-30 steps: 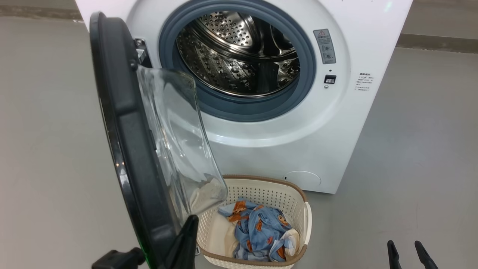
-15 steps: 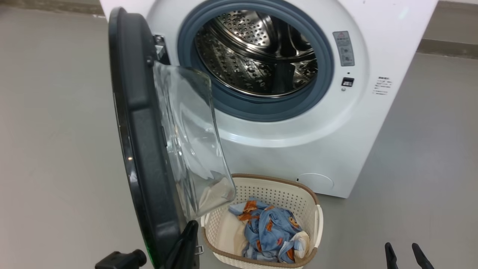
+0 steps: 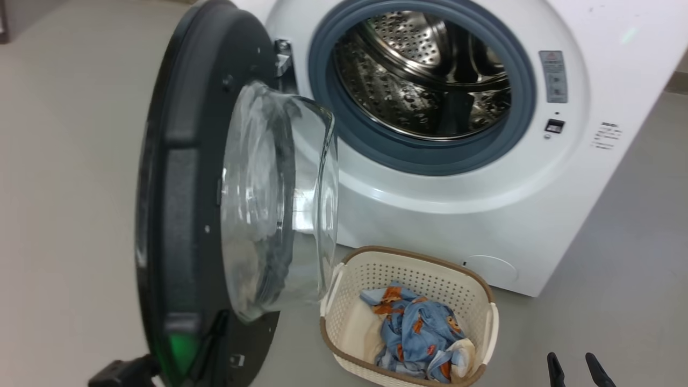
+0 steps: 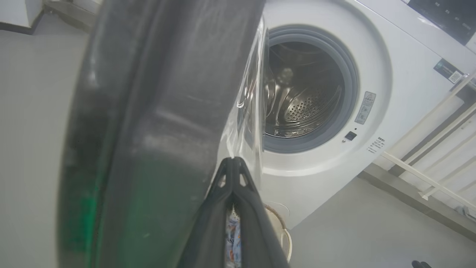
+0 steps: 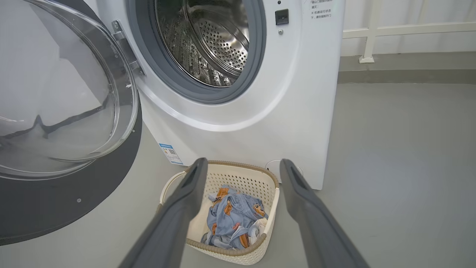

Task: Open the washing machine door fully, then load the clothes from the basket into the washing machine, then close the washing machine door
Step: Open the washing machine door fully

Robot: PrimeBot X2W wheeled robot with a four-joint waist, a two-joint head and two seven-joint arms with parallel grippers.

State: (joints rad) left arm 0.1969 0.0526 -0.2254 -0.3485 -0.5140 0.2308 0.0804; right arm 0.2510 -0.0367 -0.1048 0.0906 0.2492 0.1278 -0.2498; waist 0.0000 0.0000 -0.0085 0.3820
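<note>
The washing machine [image 3: 462, 215] stands with its steel drum [image 3: 424, 70] exposed. Its black door [image 3: 183, 177], with a clear glass bowl [image 3: 279, 199], hangs swung out to the left. In the left wrist view my left gripper [image 4: 233, 162] is shut, its tip lying against the door's [image 4: 148, 111] inner face beside the glass. The cream basket [image 3: 486, 328] sits on the floor in front of the machine, holding the blue printed clothes [image 3: 419, 333] and pale cloth. My right gripper [image 5: 243, 165] hangs open above and short of the basket [image 5: 230, 251], with nothing between its fingers.
Grey floor [image 3: 618, 269] lies open to the right of the machine and basket. A white railing [image 5: 372, 33] runs along the wall behind the machine. The swung door takes up the space on the basket's left side.
The door has swung further out from the machine with my shut left gripper against it. The head camera has shifted, so everything sits further right. The right gripper has shifted a little sideways.
</note>
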